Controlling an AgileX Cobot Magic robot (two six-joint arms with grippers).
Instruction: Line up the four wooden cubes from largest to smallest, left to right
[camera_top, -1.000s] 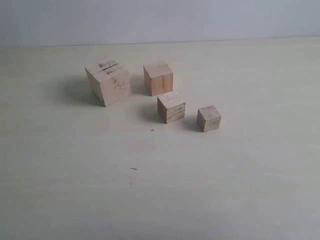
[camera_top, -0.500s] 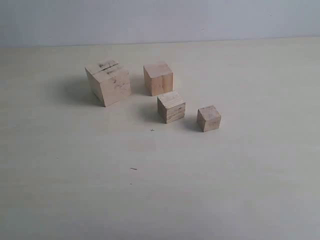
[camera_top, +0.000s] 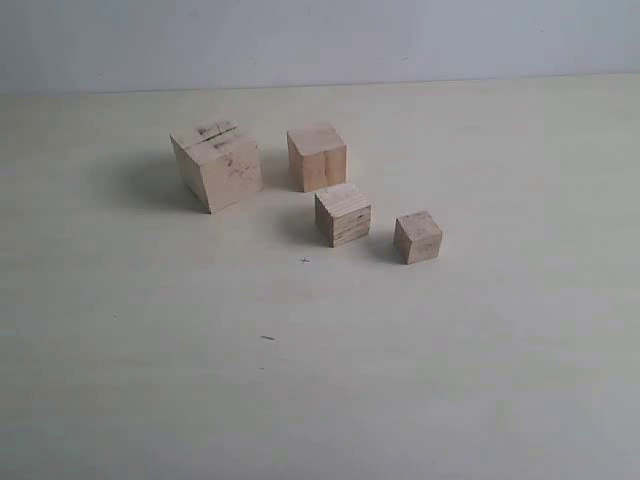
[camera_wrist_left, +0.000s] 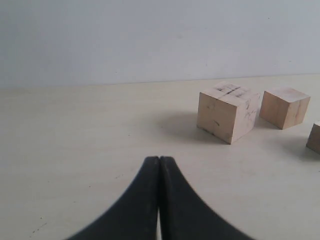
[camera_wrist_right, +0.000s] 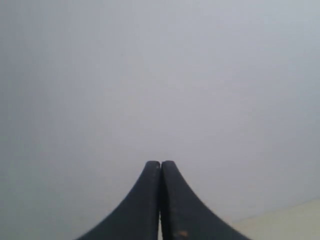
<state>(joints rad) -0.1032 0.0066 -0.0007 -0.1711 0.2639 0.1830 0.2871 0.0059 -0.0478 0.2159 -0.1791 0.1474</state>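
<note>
Grippers unseen in exterior view; largest cube (camera_top: 217, 165) to smallest cube (camera_top: 418, 237) already descend left-to-right on tabletop (camera_top: 450, 380), row crooked. Left wrist: left gripper (camera_wrist_left: 159, 162) closed, empty, facing largest cube. Right wrist: right gripper (camera_wrist_right: 160, 165) closed, empty, facing wall (camera_wrist_right: 160, 75). Next, probably: straighten row.

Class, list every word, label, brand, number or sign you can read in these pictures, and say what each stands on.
No readable text anywhere.
Largest cube: dark strokes on its top and side, not legible as letters or numbers.
Table: a tiny cross-like mark, too small to read as a sign.
</note>
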